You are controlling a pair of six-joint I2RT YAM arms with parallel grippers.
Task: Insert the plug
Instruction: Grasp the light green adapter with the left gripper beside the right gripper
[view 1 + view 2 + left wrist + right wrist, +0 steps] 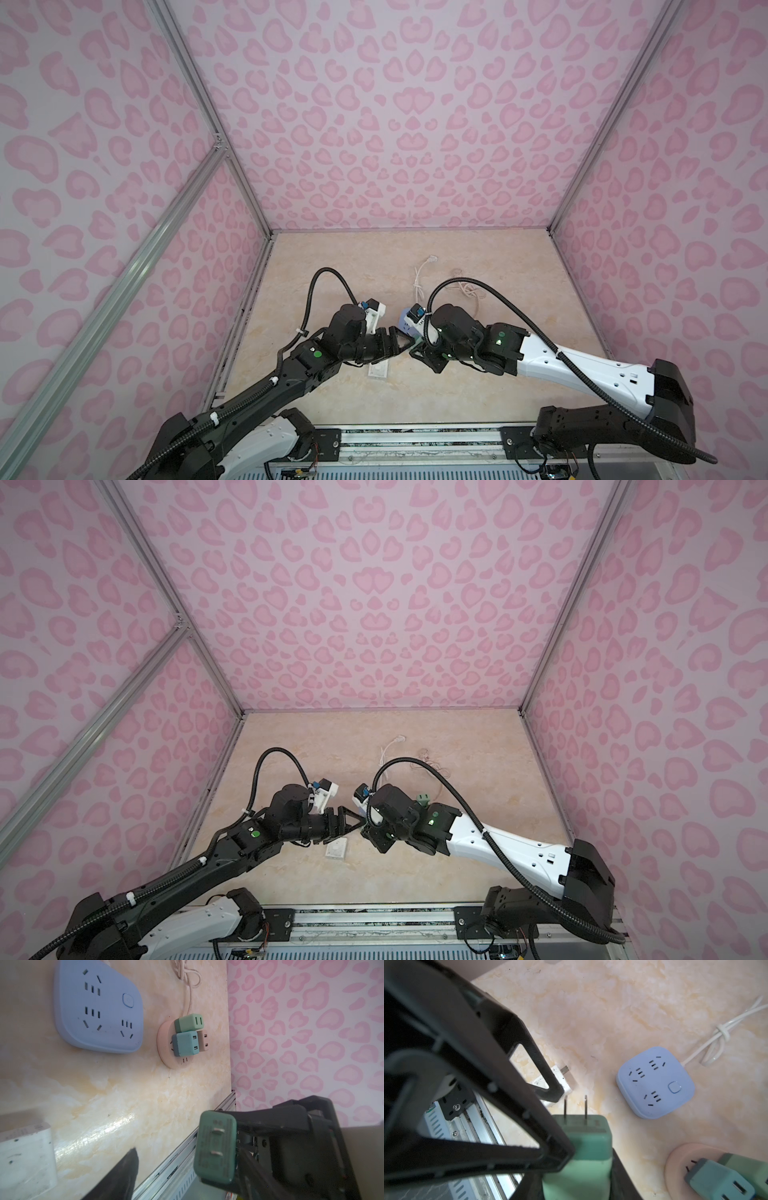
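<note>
While right fingers [488, 1095] pinch the green plug [587, 1147], spread left fingers [126, 1172] crowd its prongs [218, 1130], blue socket [654, 1084] nearby.

The tabletop [519, 266] is a glossy cream surface with a marbled pattern. A blue power strip [655, 1082] lies flat on it, face up, with 3 outlet groups and 1 button. Its white cable [722, 1031] runs off toward the back, looped and tied. Near the strip but not touching it sits a round pale-pink socket base [163, 1043], and its beige cord [190, 995] lies in loose knotted loops. A white plug block [336, 849] lies closer to the front edge, apart from both.
</note>
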